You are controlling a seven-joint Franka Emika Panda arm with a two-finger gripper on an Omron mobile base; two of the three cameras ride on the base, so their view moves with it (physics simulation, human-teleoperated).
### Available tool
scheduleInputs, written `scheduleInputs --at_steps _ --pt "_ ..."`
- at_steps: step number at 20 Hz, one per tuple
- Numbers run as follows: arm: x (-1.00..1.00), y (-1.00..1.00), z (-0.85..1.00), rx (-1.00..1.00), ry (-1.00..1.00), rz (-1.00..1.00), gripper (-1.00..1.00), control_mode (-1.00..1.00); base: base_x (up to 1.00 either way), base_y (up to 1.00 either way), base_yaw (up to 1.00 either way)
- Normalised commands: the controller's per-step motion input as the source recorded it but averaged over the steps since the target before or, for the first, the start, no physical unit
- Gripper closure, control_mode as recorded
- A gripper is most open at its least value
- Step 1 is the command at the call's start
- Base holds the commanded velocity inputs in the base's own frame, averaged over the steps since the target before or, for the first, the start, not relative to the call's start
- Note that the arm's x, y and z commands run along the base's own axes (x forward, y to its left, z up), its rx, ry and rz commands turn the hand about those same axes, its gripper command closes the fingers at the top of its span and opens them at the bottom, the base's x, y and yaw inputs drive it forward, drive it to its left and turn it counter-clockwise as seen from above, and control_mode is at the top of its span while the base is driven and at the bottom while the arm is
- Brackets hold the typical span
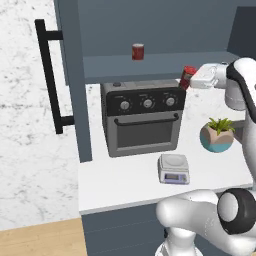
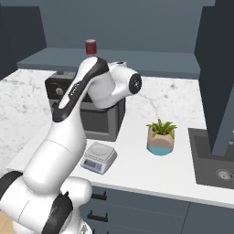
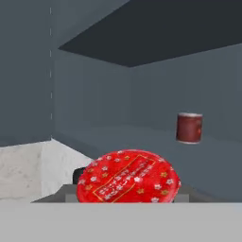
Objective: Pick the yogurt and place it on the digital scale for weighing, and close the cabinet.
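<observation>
The yogurt point(image 1: 187, 76), a dark red cup with a brighter red patterned top point(image 3: 128, 177), is held in the air above the right end of the toaster oven, in front of the open cabinet. My gripper point(image 1: 190, 78) is shut on it from the right. In the hand view the cup's lid lies close at the bottom, with a dark fingertip point(image 3: 78, 175) at its left. The light-grey digital scale point(image 1: 174, 168) point(image 2: 98, 157) sits bare on the counter in front of the oven. The cabinet door point(image 1: 75, 80) with its black bar handle point(image 1: 50, 75) stands swung open on the left.
A red can point(image 1: 138, 51) point(image 2: 90, 46) point(image 3: 189, 127) stands on the cabinet shelf. The grey toaster oven point(image 1: 142, 117) sits below it. A potted plant point(image 1: 218, 135) point(image 2: 161, 137) is to the right of the scale. A sink point(image 2: 215, 160) lies at the far right, under another open door point(image 2: 219, 68).
</observation>
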Motion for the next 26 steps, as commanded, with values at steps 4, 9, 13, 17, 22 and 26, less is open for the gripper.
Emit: scheduleInputs --at_steps 4,9,13,17,22,26 --pt "-0.69 -0.02 -0.57 -0.01 -0.04 0.51 1.00 -1.00 0.00 0.00 0.00" --pt "-0.05 0.00 -0.77 -0.11 0.00 0.24 1.00 -1.00 0.00 0.00 0.00" --pt "0.00 0.00 -0.84 -0.06 0.00 0.13 1.00 -1.00 0.00 0.00 0.00" --pt "0.03 0.00 -0.59 -0.03 0.00 0.04 1.00 -1.00 0.00 0.00 0.00" --pt "0.00 0.00 -0.48 0.00 0.02 0.00 1.00 -1.00 0.00 0.00 0.00" --pt "0.00 -0.10 -0.42 0.00 0.00 0.00 1.00 -1.00 0.00 0.00 0.00"
